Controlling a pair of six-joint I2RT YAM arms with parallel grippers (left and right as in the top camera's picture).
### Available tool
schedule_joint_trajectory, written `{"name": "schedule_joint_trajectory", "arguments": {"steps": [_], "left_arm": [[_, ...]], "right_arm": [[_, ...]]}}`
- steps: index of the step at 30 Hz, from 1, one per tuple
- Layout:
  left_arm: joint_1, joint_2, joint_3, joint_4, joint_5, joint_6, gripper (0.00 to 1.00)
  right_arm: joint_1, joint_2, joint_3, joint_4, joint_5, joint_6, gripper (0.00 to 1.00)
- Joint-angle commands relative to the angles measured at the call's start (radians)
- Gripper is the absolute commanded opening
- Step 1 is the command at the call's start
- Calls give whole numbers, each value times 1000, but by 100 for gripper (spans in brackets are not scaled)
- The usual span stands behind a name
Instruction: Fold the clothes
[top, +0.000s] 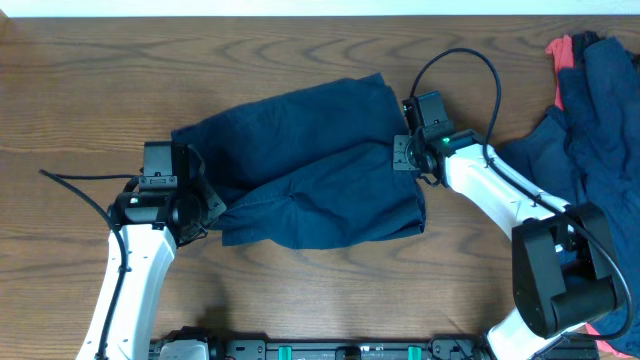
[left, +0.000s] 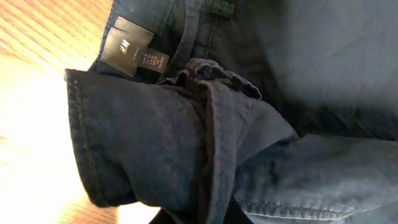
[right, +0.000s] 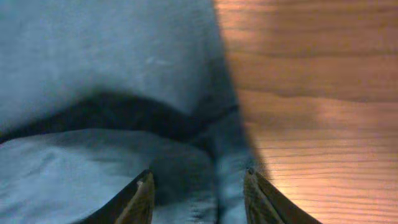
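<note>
Navy shorts (top: 300, 165) lie mid-worktop (top: 90, 90). The right gripper (right: 198, 194) straddles their right hem, fingers apart. The left gripper (top: 205, 207) holds their left end above the table, its fingers shut on bunched cloth. More clothes (top: 600, 110), with a coral-red piece (top: 560, 48), run off the far right corner.

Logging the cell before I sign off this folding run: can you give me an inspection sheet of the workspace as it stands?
Surface: wooden table, grain bare around the cloth.
Job's things: navy shorts mid-table, rumpled; clothes pile at the right edge, coral-red piece at its top.
Clutter: nothing seen.
Grippers: left gripper at the shorts' left end, jaws shut on the cloth; right gripper jaws apart over the shorts' hem.
Cables: black cable loops above the right arm; second cable trails left of the left arm.
Surroundings: nothing seen.
</note>
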Motion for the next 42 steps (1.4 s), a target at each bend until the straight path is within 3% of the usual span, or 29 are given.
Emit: {"name": "schedule_joint_trajectory", "arguments": {"steps": [1, 11, 23, 26, 28, 33, 42], "left_arm": [[4, 2, 11, 0, -12, -4, 6], [4, 2, 11, 0, -11, -4, 6], [4, 2, 11, -4, -11, -4, 6], [4, 2, 11, -4, -11, -4, 6], [4, 2, 11, -4, -11, -4, 6], [4, 2, 11, -4, -11, -4, 6], [4, 1, 11, -4, -11, -4, 6]], "right_arm": [[-3, 11, 10, -16, -64, 17, 48], [-5, 26, 10, -82, -73, 17, 52], [-6, 38, 9, -93, -124, 13, 51], [-6, 38, 7, -93, -129, 13, 41], [-5, 38, 7, -93, -132, 13, 27], [-6, 38, 7, -89, -131, 13, 3], [-7, 26, 15, -84, -131, 13, 1]]}}
